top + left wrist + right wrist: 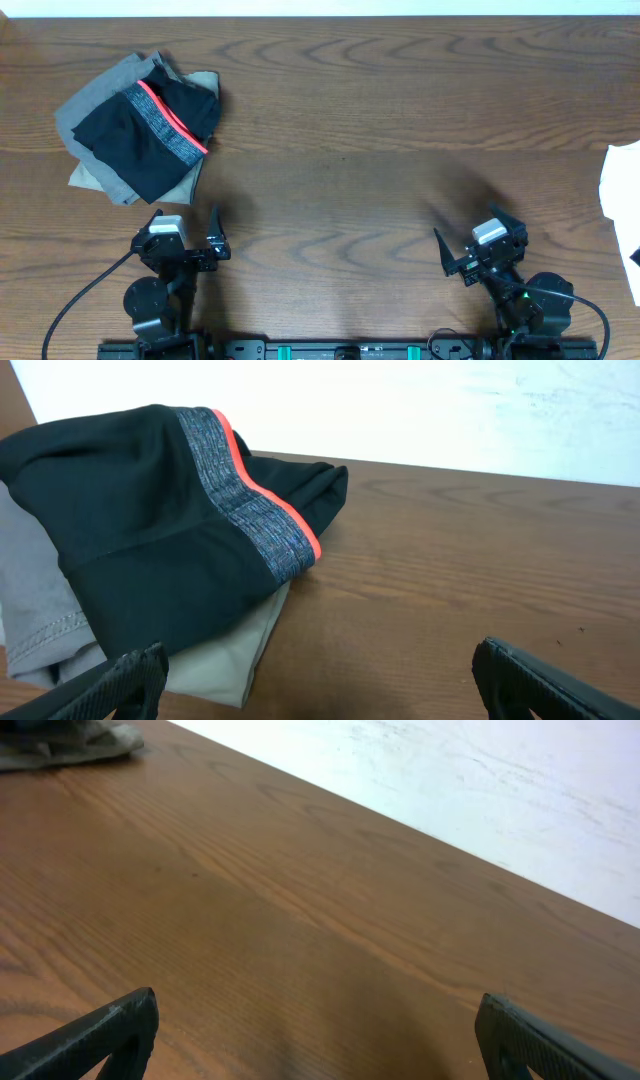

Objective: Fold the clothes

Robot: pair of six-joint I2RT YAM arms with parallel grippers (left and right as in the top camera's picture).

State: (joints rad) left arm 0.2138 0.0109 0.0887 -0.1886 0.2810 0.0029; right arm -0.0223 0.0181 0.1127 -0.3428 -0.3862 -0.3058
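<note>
— Toward the far-left corner of the table [360,110], the leggings [145,135] lie bunched on folded trousers [85,112]. And the claws?
— At the near edge, the left gripper [185,225] and right gripper [468,232] both gape wide, empty. I'd pinch only the waistband [172,125] and drag the leggings clear before spreading them.

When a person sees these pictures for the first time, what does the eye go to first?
The dark leggings, with their grey waistband edged in bright coral, lie on top of grey and khaki trousers at the far left of the table. Near the front edge, the left gripper and the right gripper both stand open and empty.
</note>
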